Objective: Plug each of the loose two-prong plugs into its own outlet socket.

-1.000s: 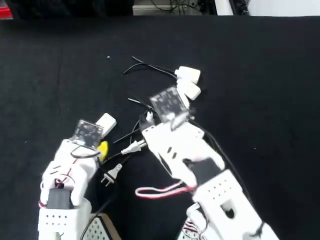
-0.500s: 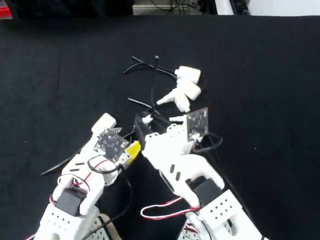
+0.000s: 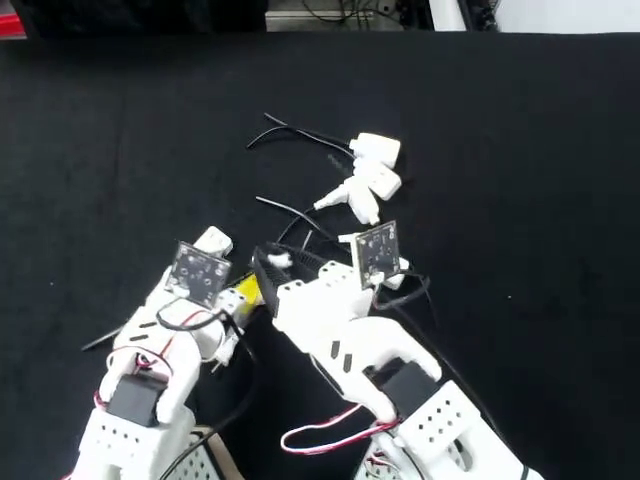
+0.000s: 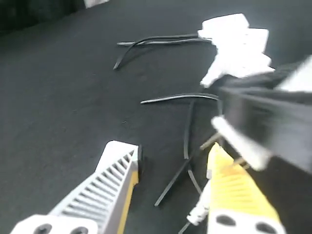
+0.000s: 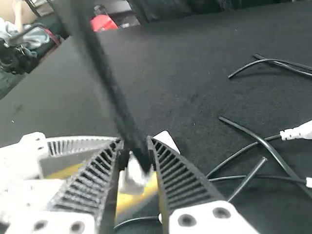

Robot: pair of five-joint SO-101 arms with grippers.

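Two white outlet sockets (image 3: 378,150) lie together at the middle of the black table, also visible in the left wrist view (image 4: 234,36). A white plug (image 3: 338,197) rests against the nearer socket. My right gripper (image 3: 268,268) is shut on a white two-prong plug (image 5: 134,176), whose black cable (image 5: 105,78) runs up between the fingers. The plug's prongs (image 4: 229,141) hang just beside the yellow finger (image 4: 234,187) of my left gripper (image 4: 170,148). My left gripper (image 3: 232,265) stands open, with nothing in it, over loose cables.
Black cables (image 3: 295,135) trail across the cloth near the sockets and between the arms (image 4: 187,126). Another white plug end (image 4: 197,212) lies under the left gripper. A red-and-white wire loop (image 3: 320,432) hangs from the right arm. Equipment edges the table's far side.
My right gripper has drawn back from the sockets toward the left arm, carrying the white plug. The left arm swung right, then eased back a little.
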